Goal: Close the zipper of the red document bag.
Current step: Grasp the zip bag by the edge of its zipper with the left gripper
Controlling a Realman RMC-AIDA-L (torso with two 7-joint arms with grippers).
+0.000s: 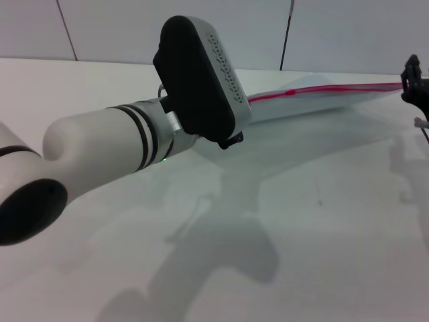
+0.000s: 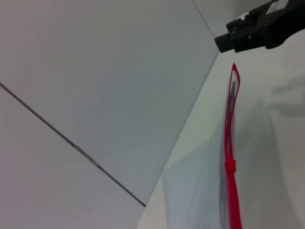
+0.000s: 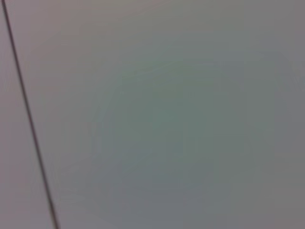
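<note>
The left arm reaches diagonally from lower left to upper centre of the head view, its left gripper (image 1: pixel 231 139) hidden behind the wrist housing; it most likely holds the bag's near end. Only the left wrist view shows the zipper (image 2: pixel 230 167) gaping at its far end. The red document bag (image 1: pixel 315 100) is held up above the table at upper right, beside the right gripper (image 1: pixel 414 80), which does not hold it yet.

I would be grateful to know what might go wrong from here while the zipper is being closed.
1. The zipper is split open beyond its slider; if the bag is not held taut, the slider may jam or the bag may bunch.
2. The left arm hides the bag's near end in the head view, so any slip there would go unseen.
3. The right pincer sits at the bag's far tip; it does not hold the bag yet and could close beside it.
</note>
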